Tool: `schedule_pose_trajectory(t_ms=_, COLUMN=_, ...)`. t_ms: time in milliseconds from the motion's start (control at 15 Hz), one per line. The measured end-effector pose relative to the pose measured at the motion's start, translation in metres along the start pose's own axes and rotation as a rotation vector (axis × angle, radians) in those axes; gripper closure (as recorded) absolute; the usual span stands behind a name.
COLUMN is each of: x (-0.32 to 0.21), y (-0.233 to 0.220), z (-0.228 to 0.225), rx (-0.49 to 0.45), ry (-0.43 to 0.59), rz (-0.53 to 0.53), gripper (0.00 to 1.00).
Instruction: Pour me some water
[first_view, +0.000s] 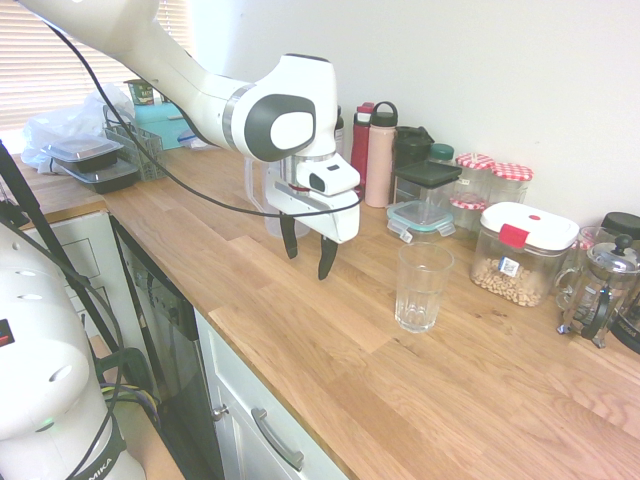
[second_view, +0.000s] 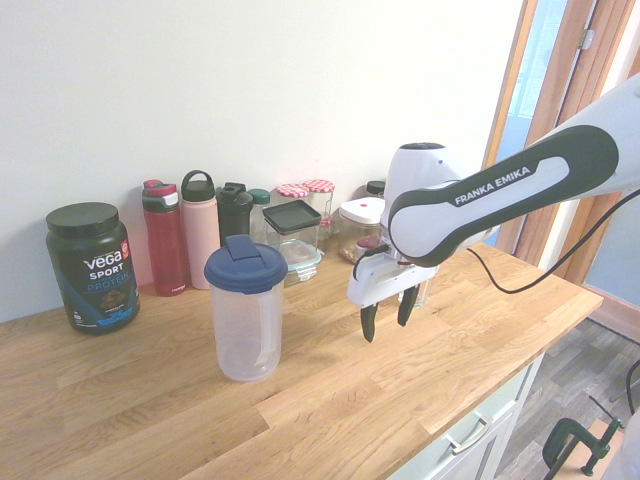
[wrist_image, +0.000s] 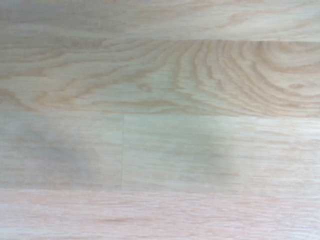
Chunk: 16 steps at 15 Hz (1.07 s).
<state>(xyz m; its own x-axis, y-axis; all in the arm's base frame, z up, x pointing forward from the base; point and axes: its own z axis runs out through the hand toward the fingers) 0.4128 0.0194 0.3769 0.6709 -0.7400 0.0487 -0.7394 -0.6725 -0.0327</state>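
1. Wooden tabletop (first_view: 330, 340) was seen under the whole scene, and only its bare grain was shown in the wrist view.
2. The claw (first_view: 308, 255) was held above the tabletop, pointed straight down, with its two dark fingers spread apart and nothing between them.
3. The clear pitcher with a blue lid (second_view: 246, 308) was stood upright on the tabletop. In the second exterior view it was near the claw but apart from it; in the first exterior view it was mostly hidden behind the arm.
4. Whether water was inside the pitcher could not be told; it looked nearly empty, but the plastic was cloudy.
5. The empty drinking glass (first_view: 421, 286) was placed upright on the other side of the claw, also untouched and with no water seen in it.
6. Along the wall, a row of bottles (second_view: 185, 235), some storage jars (first_view: 520, 255) and a French press (first_view: 602, 290) were kept, well away from the claw.
7. It was judged that the task was only at its start: nothing was grasped and nothing was poured.
8. What was left, by this judgement, was everything: the pitcher must be gripped, lifted, carried to the glass, tilted over it and set down again.
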Motion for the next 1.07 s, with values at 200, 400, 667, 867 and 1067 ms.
schedule_pose_trajectory(t_ms=200, x=0.003, y=0.000, z=0.004, rx=-0.010, ry=-0.009, rz=0.012, gripper=0.00)
schedule_pose_trajectory(t_ms=400, x=-0.009, y=0.002, z=-0.017, rx=-0.024, ry=-0.031, rz=0.057, gripper=0.00)
schedule_pose_trajectory(t_ms=667, x=-0.073, y=-0.001, z=-0.077, rx=-0.009, ry=0.005, rz=0.077, gripper=0.00)
schedule_pose_trajectory(t_ms=867, x=-0.134, y=-0.015, z=-0.108, rx=0.027, ry=0.054, rz=0.047, gripper=0.00)
schedule_pose_trajectory(t_ms=1067, x=-0.172, y=-0.045, z=-0.116, rx=0.070, ry=0.099, rz=0.039, gripper=0.00)
